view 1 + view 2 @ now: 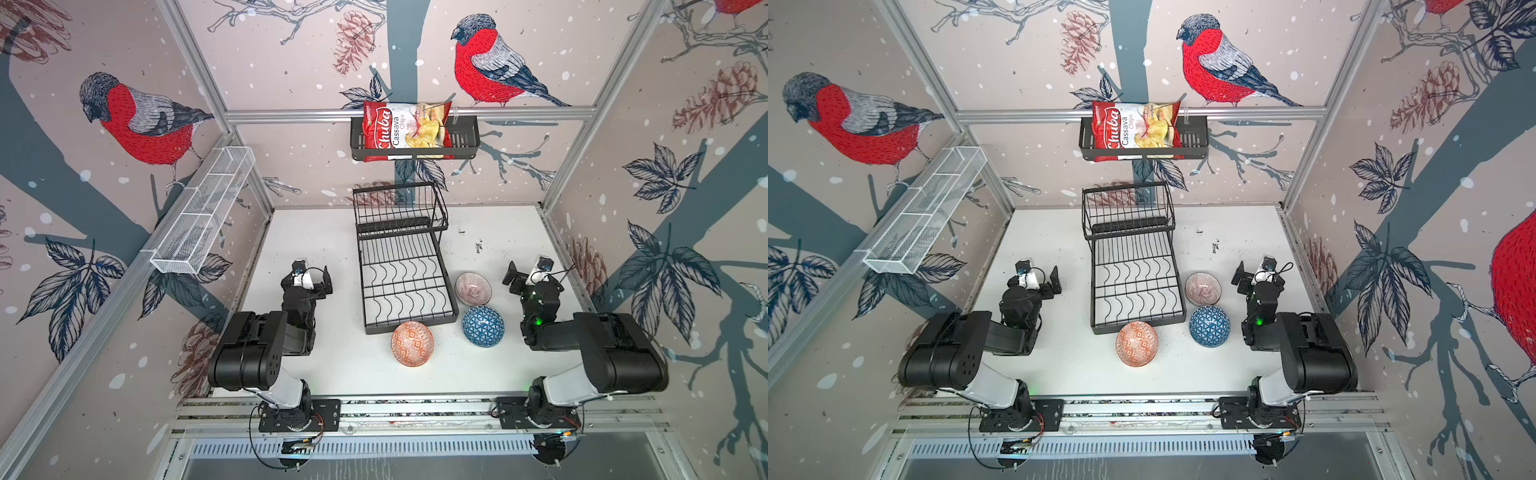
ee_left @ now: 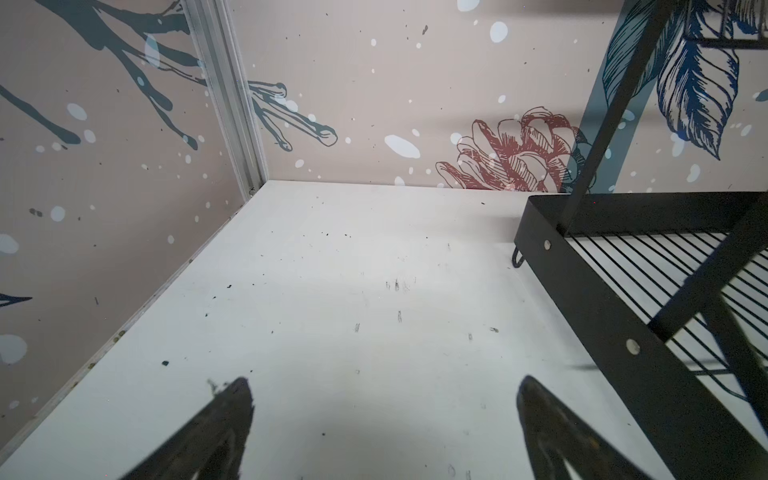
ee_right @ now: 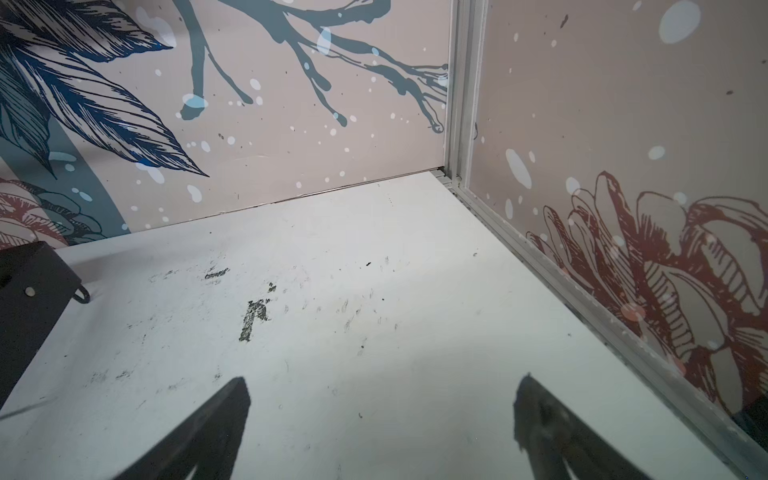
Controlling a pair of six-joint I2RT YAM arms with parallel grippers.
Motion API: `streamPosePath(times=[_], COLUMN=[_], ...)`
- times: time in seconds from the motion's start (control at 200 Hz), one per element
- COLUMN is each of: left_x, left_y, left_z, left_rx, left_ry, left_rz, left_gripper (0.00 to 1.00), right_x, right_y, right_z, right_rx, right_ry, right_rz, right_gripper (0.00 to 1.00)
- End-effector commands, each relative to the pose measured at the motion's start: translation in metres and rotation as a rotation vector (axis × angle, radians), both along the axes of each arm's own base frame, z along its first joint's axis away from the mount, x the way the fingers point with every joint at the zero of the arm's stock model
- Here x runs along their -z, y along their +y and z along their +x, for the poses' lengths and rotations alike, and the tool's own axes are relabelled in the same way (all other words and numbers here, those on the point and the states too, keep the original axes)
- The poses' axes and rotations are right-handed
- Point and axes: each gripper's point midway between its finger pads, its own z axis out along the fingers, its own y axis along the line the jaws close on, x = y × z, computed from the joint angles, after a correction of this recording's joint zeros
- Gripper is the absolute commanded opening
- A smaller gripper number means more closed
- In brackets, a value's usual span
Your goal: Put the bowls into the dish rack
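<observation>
Left arm [image 1: 249, 353] and right arm [image 1: 615, 357] sat folded at the near edge, jaws wide, holding nothing. Orange bowl [image 1: 412, 343] lay just near of the dish rack [image 1: 409, 328]; blue bowl [image 1: 483, 326] and mauve bowl [image 1: 473, 288] between rack and right jaws. Open counter [image 1: 332, 374] lay left of the rack, around the left jaws

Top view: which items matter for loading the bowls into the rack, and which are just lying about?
Job: dish rack; orange bowl; blue bowl; mauve striped bowl. All three bowls sit on the table by the rack, none loaded.

Lying about: chip bag; black wall basket holding it; white mesh trough on the side wall.
</observation>
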Motion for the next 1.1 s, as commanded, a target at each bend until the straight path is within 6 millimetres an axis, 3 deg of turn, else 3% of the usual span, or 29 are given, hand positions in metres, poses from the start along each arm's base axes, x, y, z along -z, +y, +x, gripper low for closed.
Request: streamPosePath(times=[0.0,0.845,1.096], left_x=[-0.011,-0.01,-0.027], left_y=[0.0,-0.007,-0.002], left_z=[0.002,0.003,-0.009], left_rx=[0.005,0.045,0.015], left_ry=[-0.042,-0.037,-0.082], left_rz=[0.01,0.018,0.01], left_gripper=[0.98,0.98,0.97], right_x=[-0.001,-0.003,-0.011], right_y=[0.001,0.001,-0.003], right_z=[0.0,0.0,0.0], right_rx=[-0.007,-0.012,0.023], right_ry=[-0.005,-0.01,-0.011], right_rz=[0.005,0.008,0.012], right_gripper=[1.0,1.0,1.0])
